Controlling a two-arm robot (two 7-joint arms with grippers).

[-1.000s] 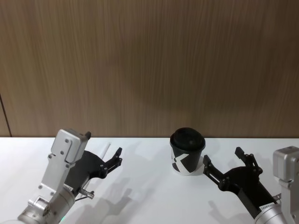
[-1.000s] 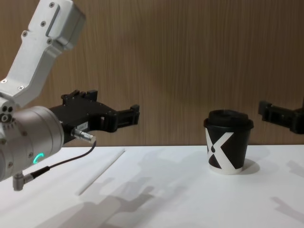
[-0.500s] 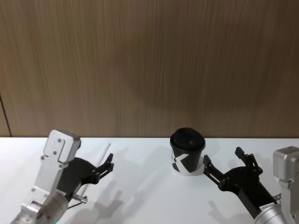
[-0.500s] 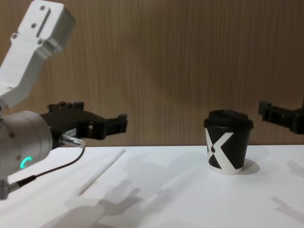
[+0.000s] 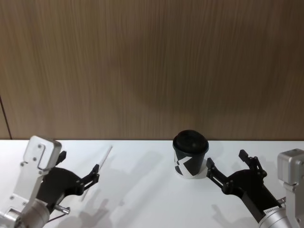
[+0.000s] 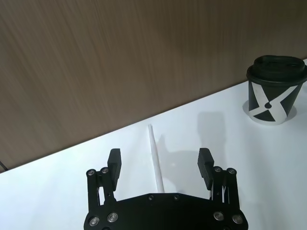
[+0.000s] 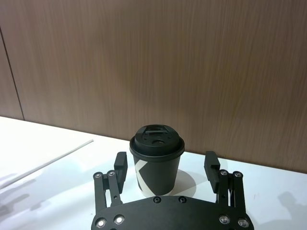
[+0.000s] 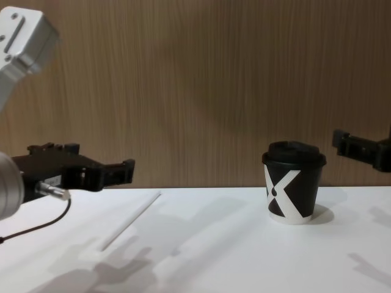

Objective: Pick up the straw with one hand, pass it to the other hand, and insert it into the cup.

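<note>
The white straw [image 5: 105, 156] lies flat on the white table [image 5: 142, 204], left of the cup. In the left wrist view the straw [image 6: 154, 158] runs lengthwise between the spread fingers. My left gripper [image 5: 80, 164] hovers open over the straw's near end, clearly above the table in the chest view [image 8: 122, 172], with the straw [image 8: 131, 218] lying below it. The black cup [image 5: 190, 154] with its lid stands upright at centre right. My right gripper [image 5: 227, 160] is open just right of the cup, which sits in front of its fingers [image 7: 120, 164].
A wooden wall closes off the table at the back. White tabletop spreads between the straw and the cup [image 8: 293, 190] and in front of both.
My left arm has swung left and lower, drawing its gripper back toward the straw's near end. The right arm, cup and straw have not moved.
</note>
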